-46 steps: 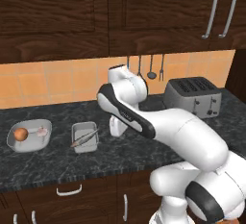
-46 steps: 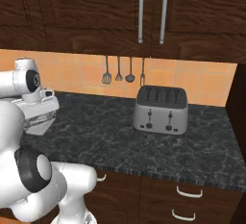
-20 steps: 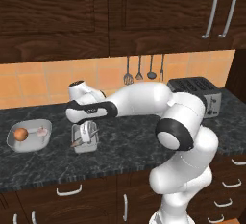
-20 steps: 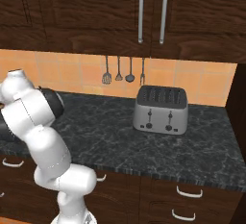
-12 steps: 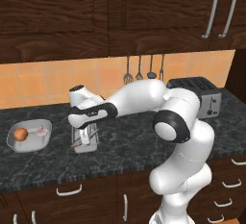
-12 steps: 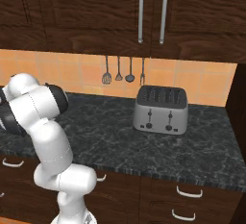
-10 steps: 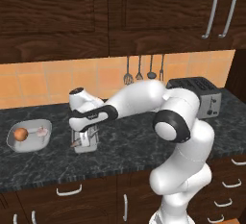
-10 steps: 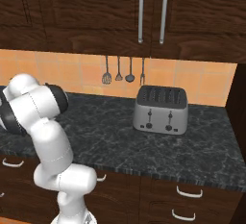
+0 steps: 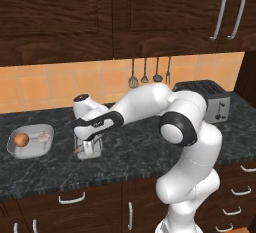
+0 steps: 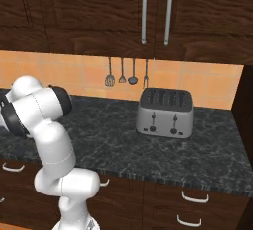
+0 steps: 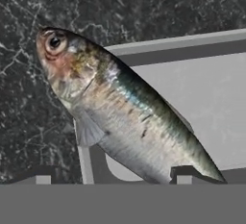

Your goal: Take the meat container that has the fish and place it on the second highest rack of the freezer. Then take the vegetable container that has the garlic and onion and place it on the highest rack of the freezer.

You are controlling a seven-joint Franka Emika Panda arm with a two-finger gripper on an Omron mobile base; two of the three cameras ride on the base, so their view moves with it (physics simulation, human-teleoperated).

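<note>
The meat container [image 11: 206,98], a boxy grey tray, lies on the dark counter with the fish [image 11: 120,112] slanting over its corner, head out past the rim. My gripper [image 11: 113,177] is right above it. Its fingertips [image 11: 42,177] stand wide apart astride the tray's side wall and the fish's belly, so it is open. From the left base the gripper [image 9: 87,148] hangs down onto this tray and hides most of it. Left of it sits the vegetable container [image 9: 15,152] with the onion [image 9: 21,139] and the garlic [image 9: 44,137]. The freezer is out of view.
A silver toaster [image 9: 212,102] [image 10: 165,113] stands at the back of the counter to the right. Utensils [image 9: 150,74] hang on the orange tiled wall. Dark wooden cabinets [image 9: 150,12] run overhead. My arm's elbow [image 10: 42,108] bulks at the left of the right base view.
The hand has sunk lower onto the fish tray over the last second and edged a little right. Trays, onion and garlic have stayed put.
</note>
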